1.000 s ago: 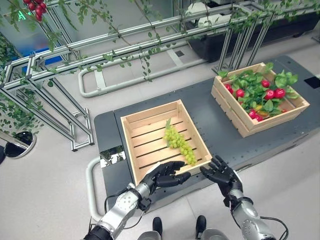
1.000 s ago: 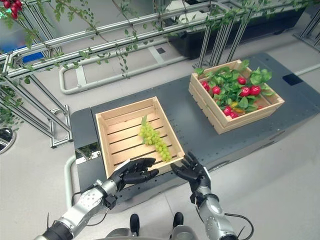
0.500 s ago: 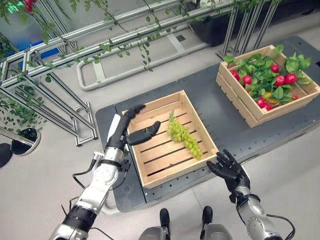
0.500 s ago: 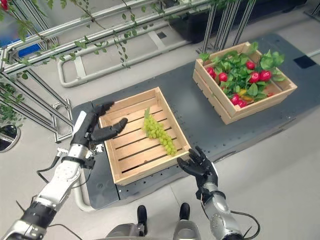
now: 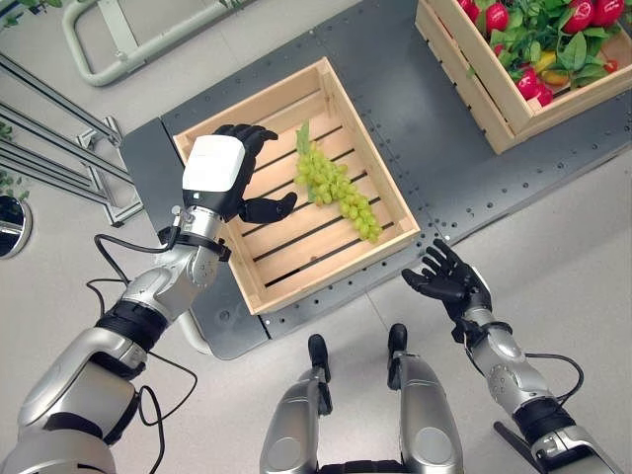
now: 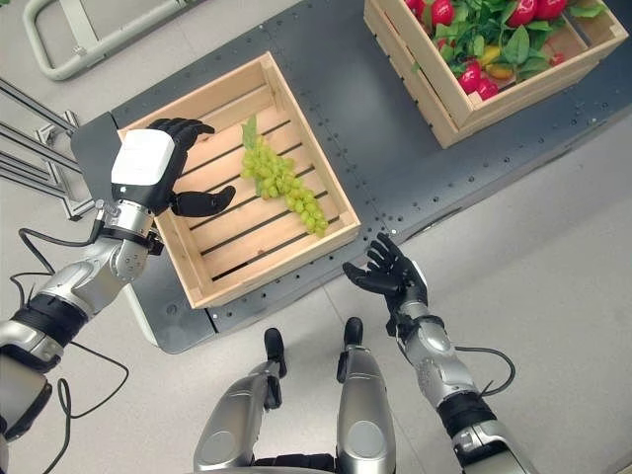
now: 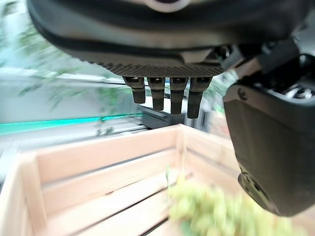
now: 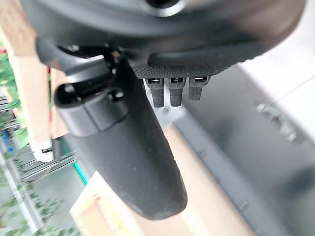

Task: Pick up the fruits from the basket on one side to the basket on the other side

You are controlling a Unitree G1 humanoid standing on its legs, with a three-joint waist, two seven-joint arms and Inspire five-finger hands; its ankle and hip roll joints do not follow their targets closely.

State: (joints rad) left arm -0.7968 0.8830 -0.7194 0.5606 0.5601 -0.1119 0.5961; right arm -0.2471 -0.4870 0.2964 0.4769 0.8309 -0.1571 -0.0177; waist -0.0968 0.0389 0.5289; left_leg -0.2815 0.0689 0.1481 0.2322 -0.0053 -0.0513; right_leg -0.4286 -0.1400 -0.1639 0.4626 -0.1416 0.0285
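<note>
Grey flooring surrounds the dark platform (image 5: 395, 118) in front of me, which carries 2 wooden crates. Lying on the slats of the near crate (image 5: 252, 286) is a bunch of green grapes (image 5: 336, 190), its long axis running diagonally across the slats, with its leafy stem end pointing away from me toward the crate's far wall and its tapered tip pointing toward the near right corner. My left hand (image 5: 222, 178) hovers above the crate's left half, fingers straight and thumb spread toward the grapes without touching them. My right hand (image 5: 446, 279) hangs off the platform's near edge, fingers splayed and holding nothing. At the far right stands the other crate (image 5: 464, 74), full of red fruit (image 5: 497, 16) among green leaves.
</note>
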